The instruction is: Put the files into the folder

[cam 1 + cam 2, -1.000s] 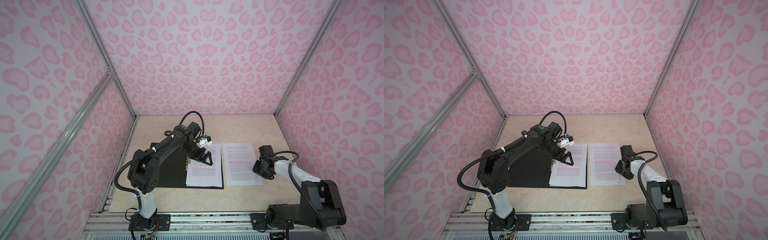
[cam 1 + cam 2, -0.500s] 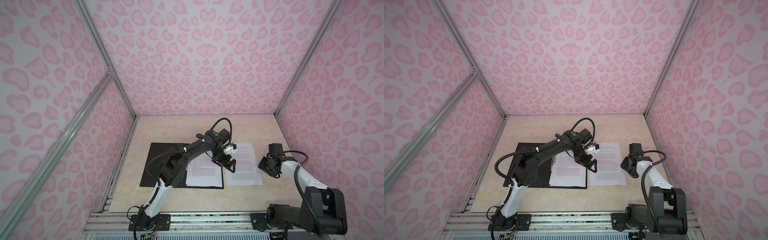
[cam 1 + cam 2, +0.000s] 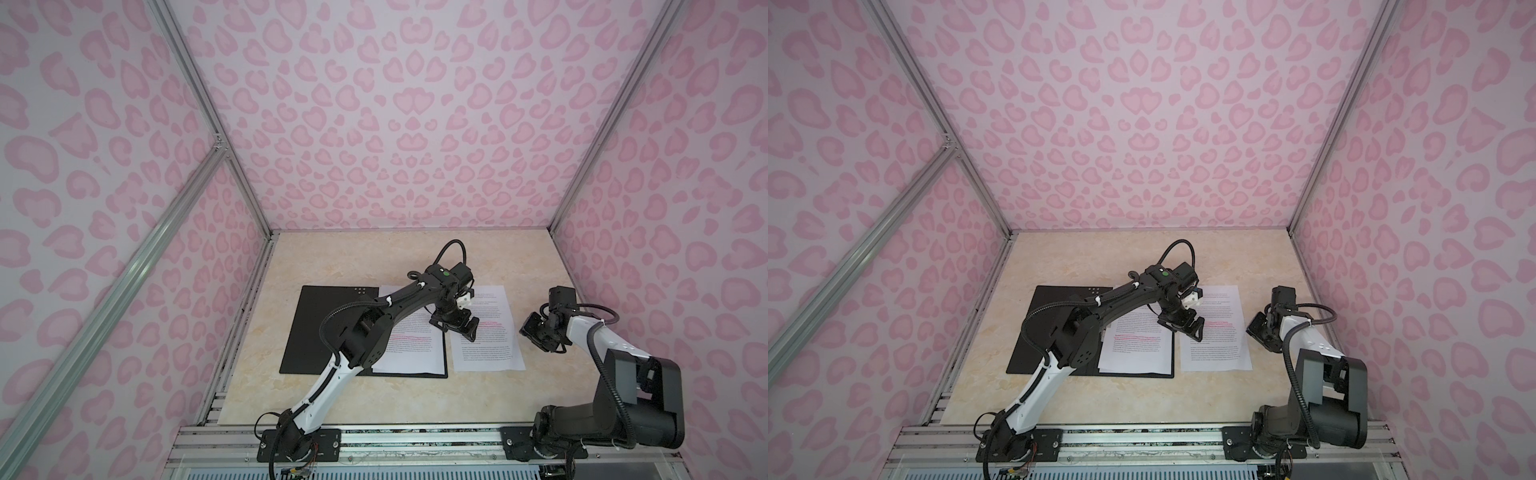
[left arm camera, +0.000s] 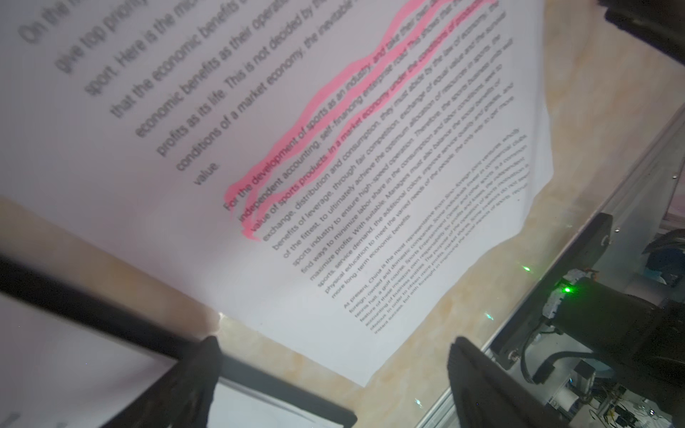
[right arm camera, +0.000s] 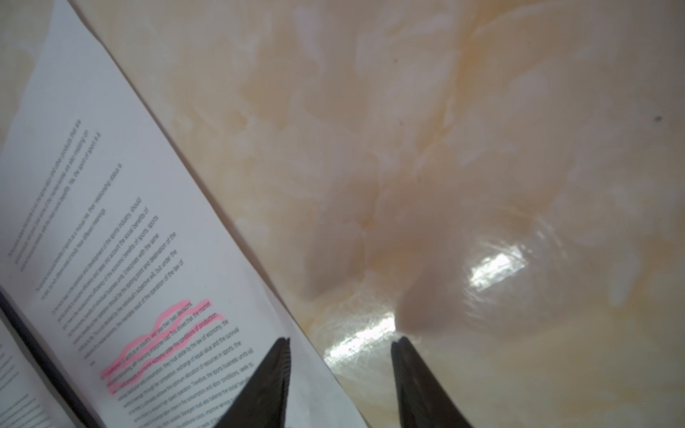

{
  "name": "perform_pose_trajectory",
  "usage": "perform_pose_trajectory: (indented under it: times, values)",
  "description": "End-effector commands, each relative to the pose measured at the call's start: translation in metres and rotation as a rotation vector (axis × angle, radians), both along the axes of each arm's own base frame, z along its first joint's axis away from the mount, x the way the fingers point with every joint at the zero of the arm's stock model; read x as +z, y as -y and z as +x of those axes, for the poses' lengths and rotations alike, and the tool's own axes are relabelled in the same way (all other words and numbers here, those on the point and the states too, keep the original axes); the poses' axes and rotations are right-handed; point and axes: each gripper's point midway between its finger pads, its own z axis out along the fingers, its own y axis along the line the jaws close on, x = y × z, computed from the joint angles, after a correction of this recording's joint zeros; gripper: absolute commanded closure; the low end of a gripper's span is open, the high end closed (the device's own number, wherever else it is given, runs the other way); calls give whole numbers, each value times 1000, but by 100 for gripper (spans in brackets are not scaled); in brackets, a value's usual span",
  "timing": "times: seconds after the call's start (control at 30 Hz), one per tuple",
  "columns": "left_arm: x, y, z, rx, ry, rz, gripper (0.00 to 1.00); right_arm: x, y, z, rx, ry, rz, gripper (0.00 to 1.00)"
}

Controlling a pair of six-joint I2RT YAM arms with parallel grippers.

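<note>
the folder [image 3: 307,332] lies open, black inside up, on the worktop [image 3: 374,266], one sheet [image 3: 415,357] resting on its right half and a loose sheet [image 3: 488,349] flat just right of the folder. the left pincer [image 3: 455,328] hangs over the loose sheet's folder-side edge, wide apart and empty; the right pincer [image 3: 530,332], at the sheet's edge away from the folder, stands apart too, gripping nothing.

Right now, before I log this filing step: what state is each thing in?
folder: open, lying flat, black inside up.
sheet in the folder: flat on its right half.
loose sheet: flat on the table, right of the folder, not yet filed.
left gripper: fingers wide apart, empty, above the loose sheet's left edge.
right gripper: fingers apart, empty, at the loose sheet's right edge.
</note>
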Motion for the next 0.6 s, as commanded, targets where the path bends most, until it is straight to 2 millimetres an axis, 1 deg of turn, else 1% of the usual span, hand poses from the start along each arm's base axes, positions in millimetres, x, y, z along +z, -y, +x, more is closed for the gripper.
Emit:
perform_pose_trajectory:
  times: [0.0,0.27,0.47,0.57]
  values:
    - [-10,-11,5,32,26,72,2,-1,-4,7,36,21,32,52]
    - [-17,-6,2,23,-9,58,2,-15,-16,9,94,-25,105,52]
    - [-28,-4,0,7,-32,60,2,-31,-36,7,141,-60,231,52]
    - [-30,-2,-2,-4,-42,51,2,-35,-44,6,158,-63,283,52]
